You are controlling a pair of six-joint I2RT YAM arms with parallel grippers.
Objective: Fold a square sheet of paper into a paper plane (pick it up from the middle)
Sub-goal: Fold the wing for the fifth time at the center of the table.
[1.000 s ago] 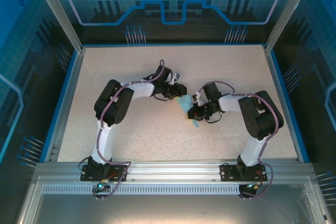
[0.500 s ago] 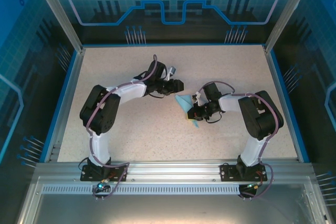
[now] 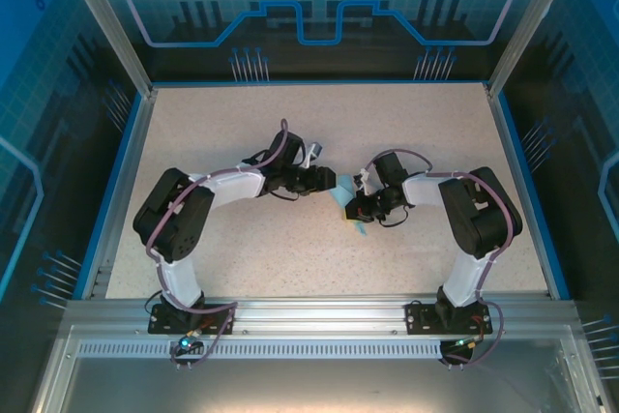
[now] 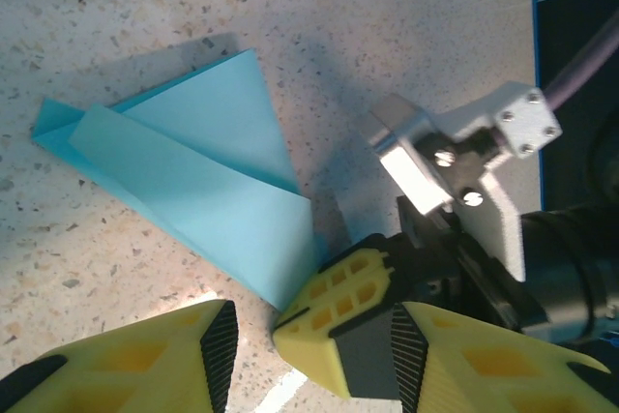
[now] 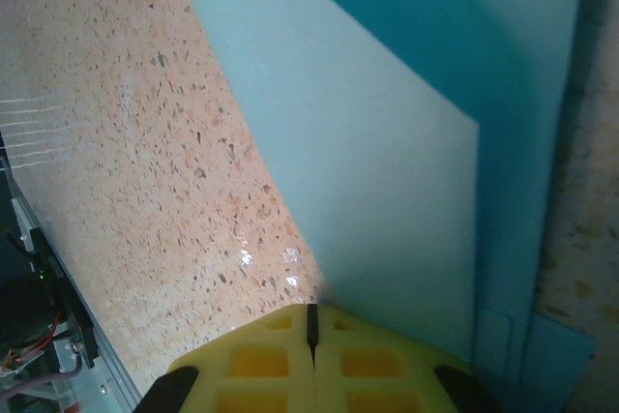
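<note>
Slightly right of the middle of the table (image 3: pixel 242 258): the sheet of paper (image 3: pixel 339 199), light blue, folded into a narrow wedge and lying flat. From the left wrist, seen as overlapping layers (image 4: pixel 193 181), with a long flap laid across a triangular one, a crisp straight edge along the near side and a pointed end toward the left of that view.

Hemmed in from two sides. Left gripper (image 3: pixel 325 179) just beside the far-left edge, right gripper (image 3: pixel 354 210) at the near-right edge.

Left gripper (image 4: pixel 314 360): jaws roughly half apart, yellow fingers (image 4: pixel 145 365) low over the table. Nothing held, and just short of the sheet's nearest corner.

Right gripper (image 4: pixel 334 321): closed tight, tip planted at that same corner. From its own wrist (image 5: pixel 309 326), fingers pressed together with no gap, down on the speckled surface right at the sheet's (image 5: pixel 368 162) long straight edge. Cannot tell whether any paper is nipped between them or merely pinned beneath.

Plenty of bare table beyond the sheet toward the far wall, and on either side out to the blue rim (image 3: pixel 118 191). Another wide bare strip on the near side, between the two arms and down to the aluminium rail (image 3: pixel 319 311). Very little room at the paper itself, with the two grippers close together across its corner.
</note>
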